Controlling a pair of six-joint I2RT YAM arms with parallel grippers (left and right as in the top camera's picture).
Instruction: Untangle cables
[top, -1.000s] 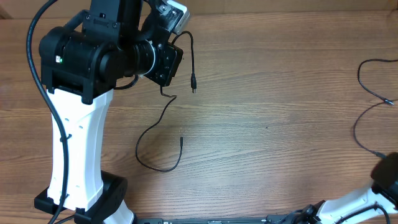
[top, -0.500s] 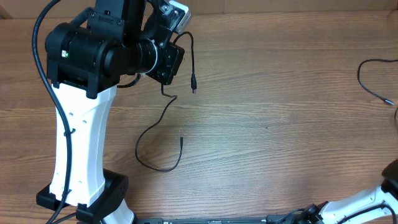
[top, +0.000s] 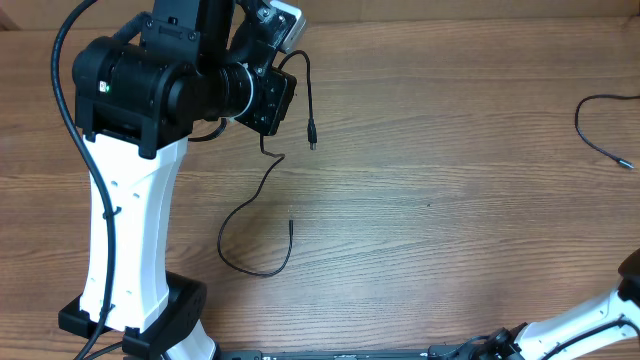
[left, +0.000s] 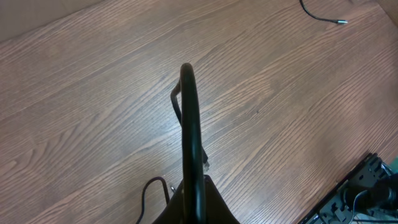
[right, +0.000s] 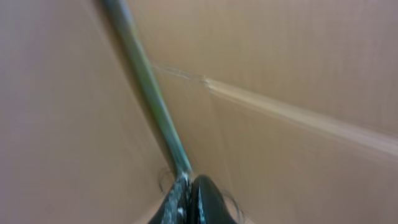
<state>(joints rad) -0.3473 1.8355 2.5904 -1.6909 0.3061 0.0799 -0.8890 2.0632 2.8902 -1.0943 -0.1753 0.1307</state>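
Left claw (left: 194, 193) is squeezed right down on the thin black cable with a small plug end (left: 188, 118), fingers closed and no gap showing in the left wrist view. From that grip the cable arches up into a narrow loop above the wood-grain worktop (top: 430, 230).

From overhead, the white and black left arm (top: 130, 200) sits at the far left with its wrist over the grip point. One run of the cable (top: 308, 95) climbs from the wrist, bends over and drops to its plug just right of the arm. Whether that plug touches the wood or hangs free, I can't tell. The other run kinks below the wrist, then sweeps into a wide open curve lying flat on the worktop, its tip pointing up towards the arm.

Over on the right edge, well apart from all that, lies a second thin black cable (top: 578, 118), curving down to a small plug. The left wrist view catches it too (left: 317, 17), at the top right.

The right wrist view is badly blurred. The right claw (right: 191, 199) looks closed, tips together, with a thin dark cord (right: 146, 93) running up and left from between them against plain brown.
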